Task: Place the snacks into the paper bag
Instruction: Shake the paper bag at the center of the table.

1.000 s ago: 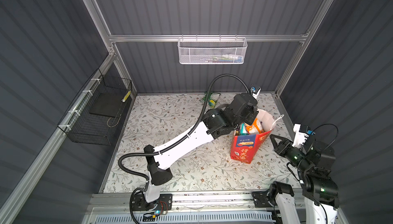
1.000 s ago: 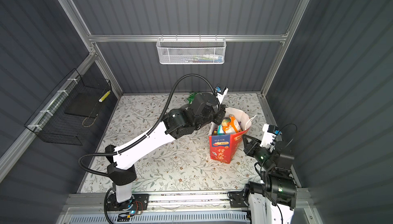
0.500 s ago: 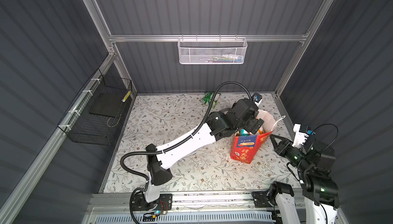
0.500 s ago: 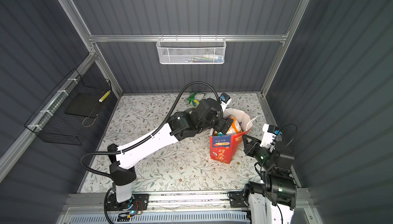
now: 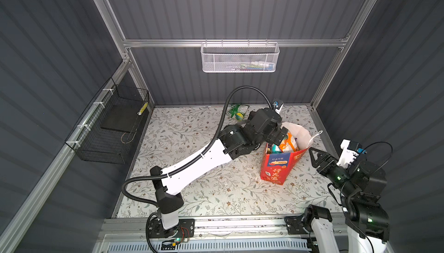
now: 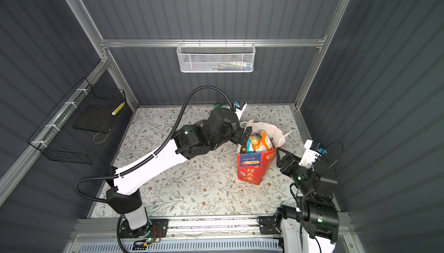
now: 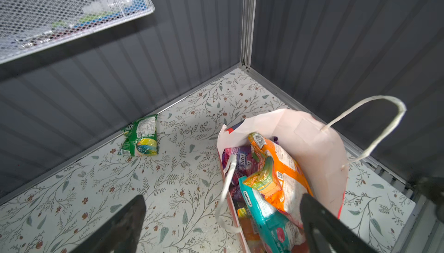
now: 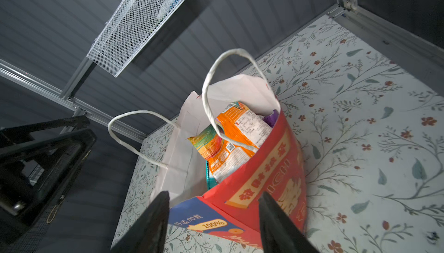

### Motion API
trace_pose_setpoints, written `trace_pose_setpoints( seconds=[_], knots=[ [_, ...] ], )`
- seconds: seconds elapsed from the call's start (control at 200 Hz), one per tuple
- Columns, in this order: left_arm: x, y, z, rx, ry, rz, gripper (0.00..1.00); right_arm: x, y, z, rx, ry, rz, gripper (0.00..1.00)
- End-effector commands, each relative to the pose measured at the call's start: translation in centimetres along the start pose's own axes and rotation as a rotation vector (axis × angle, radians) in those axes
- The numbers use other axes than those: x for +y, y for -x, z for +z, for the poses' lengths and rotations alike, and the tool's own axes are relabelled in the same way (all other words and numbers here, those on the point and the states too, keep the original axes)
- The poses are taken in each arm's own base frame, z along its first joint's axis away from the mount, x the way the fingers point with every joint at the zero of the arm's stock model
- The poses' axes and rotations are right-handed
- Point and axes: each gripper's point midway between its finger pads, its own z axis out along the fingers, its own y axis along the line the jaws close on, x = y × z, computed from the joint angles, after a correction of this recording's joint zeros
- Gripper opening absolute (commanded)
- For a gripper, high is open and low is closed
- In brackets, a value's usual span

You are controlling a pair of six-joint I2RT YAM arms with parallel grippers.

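The tall red paper bag [image 5: 276,170], white inside and fitted with white cord handles, is seen standing with its mouth open on the right part of the floral-patterned table [image 5: 187,129]. It is filled with glossy snack packets. An orange packet [image 7: 283,174] is stacked uppermost, with a teal packet [image 7: 266,218] against it and a purple packet [image 7: 240,160] deeper inside. One green packet [image 7: 141,136] is found lying flat on the table by the back wall, well apart from the bag.

The left gripper [image 7: 222,197] is held over the bag's rim with its jaws spread wide, and nothing is gripped. The right gripper [image 8: 213,195] is positioned at the bag's near corner with its jaws parted. The red-and-blue corner is seen between them, but contact cannot be told.

A white mesh basket [image 5: 240,58] is hung on the back wall, and a black wire basket [image 5: 108,129] on the left wall.
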Motion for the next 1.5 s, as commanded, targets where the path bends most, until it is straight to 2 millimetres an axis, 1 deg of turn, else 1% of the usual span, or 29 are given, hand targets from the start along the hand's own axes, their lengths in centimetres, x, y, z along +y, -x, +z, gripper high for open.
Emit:
trace_pose_setpoints(
  seconds=[0.0,0.065,0.085,0.14,0.195,0.225,0.29,0.38,0.46,0.545,0.605,0.67,0.705,0.741,0.826,0.901,0.926,0.976,1.036,1.096,1.136,1.216,1.281,1.336,1.366,1.421,1.476,1.491],
  knots=[
    [0.7,-1.8,2.0,0.088,0.021,-0.008,1.00,-0.9,0.9,-0.1,-0.028,-0.070,0.020,0.67],
    [1.4,-2.2,3.2,0.116,0.021,-0.030,1.00,-0.9,1.3,-0.1,-0.025,-0.085,0.014,0.71],
    [1.5,-2.4,3.5,0.124,0.017,-0.035,0.99,-1.5,1.8,0.0,-0.043,-0.120,0.013,0.71],
    [2.1,-2.7,4.5,0.137,0.011,-0.053,0.97,-1.6,1.9,0.5,-0.034,-0.122,0.011,0.72],
    [2.7,-2.9,5.2,0.150,0.007,-0.070,0.92,-1.5,2.1,1.1,-0.013,-0.117,0.013,0.72],
    [2.9,-3.1,5.6,0.156,0.004,-0.075,0.89,-0.8,1.8,1.5,0.016,-0.078,0.016,0.72],
    [3.3,-3.5,6.1,0.166,0.004,-0.083,0.83,-0.4,2.5,1.9,0.015,-0.061,0.007,0.71],
    [3.2,-3.5,6.1,0.169,-0.007,-0.084,0.73,0.1,3.3,2.6,0.022,-0.047,0.004,0.67],
    [3.2,-3.5,6.0,0.165,-0.012,-0.089,0.64,0.0,3.6,3.5,0.038,-0.042,0.019,0.63],
    [3.0,-3.3,5.8,0.154,-0.028,-0.094,0.57,0.2,3.9,4.6,0.057,-0.020,0.035,0.58],
    [2.9,-3.1,5.8,0.148,-0.036,-0.094,0.50,0.2,4.1,5.4,0.067,-0.016,0.050,0.51],
    [2.7,-3.0,5.9,0.152,-0.047,-0.094,0.40,0.3,4.3,6.1,0.076,0.000,0.067,0.47],
    [2.4,-2.8,5.9,0.153,-0.061,-0.094,0.35,0.6,4.4,6.4,0.082,0.018,0.073,0.43],
    [2.2,-2.7,5.8,0.154,-0.076,-0.093,0.27,1.0,4.5,6.7,0.089,0.041,0.076,0.36],
    [1.4,-2.2,5.8,0.144,-0.123,-0.098,0.10,2.4,5.1,7.2,0.097,0.113,0.083,0.16],
    [1.6,-1.3,5.5,0.123,-0.120,-0.112,0.00,5.0,5.2,7.7,0.151,0.234,0.089,0.03],
    [1.9,-1.0,5.4,0.116,-0.105,-0.116,0.00,6.0,5.2,7.7,0.176,0.276,0.084,0.00],
    [2.7,-0.1,5.0,0.091,-0.059,-0.125,0.00,8.3,4.9,7.4,0.220,0.353,0.056,0.00],
    [3.6,0.7,4.4,0.068,-0.022,-0.134,0.00,11.0,4.6,6.4,0.244,0.434,0.005,0.00],
    [3.6,1.6,3.2,0.048,-0.040,-0.139,0.00,13.1,4.8,5.0,0.233,0.488,-0.039,0.00],
    [3.5,2.1,2.3,0.033,-0.063,-0.150,0.00,13.8,5.1,4.1,0.217,0.503,-0.057,0.00],
    [3.1,2.7,0.8,0.004,-0.109,-0.176,0.00,14.0,5.7,3.1,0.172,0.492,-0.076,0.00],
    [3.3,2.8,-0.1,-0.018,-0.118,-0.188,0.00,13.8,5.7,3.2,0.163,0.488,-0.085,0.00],
    [3.8,2.7,-0.5,-0.025,-0.100,-0.188,0.00,13.2,5.2,4.1,0.175,0.474,-0.076,0.00],
    [4.2,2.4,-0.5,-0.022,-0.080,-0.183,0.00,12.5,4.7,5.0,0.194,0.462,-0.065,0.00],
    [5.0,1.6,-0.2,-0.008,-0.032,-0.181,0.00,11.5,3.5,6.6,0.237,0.451,-0.038,0.00],
    [5.2,0.9,0.0,0.003,-0.017,-0.176,0.00,10.6,2.2,8.1,0.288,0.447,0.003,0.00],
    [5.2,0.7,0.1,0.007,-0.010,-0.174,0.00,10.6,2.2,8.5,0.288,0.457,0.007,0.00]
  ],
)
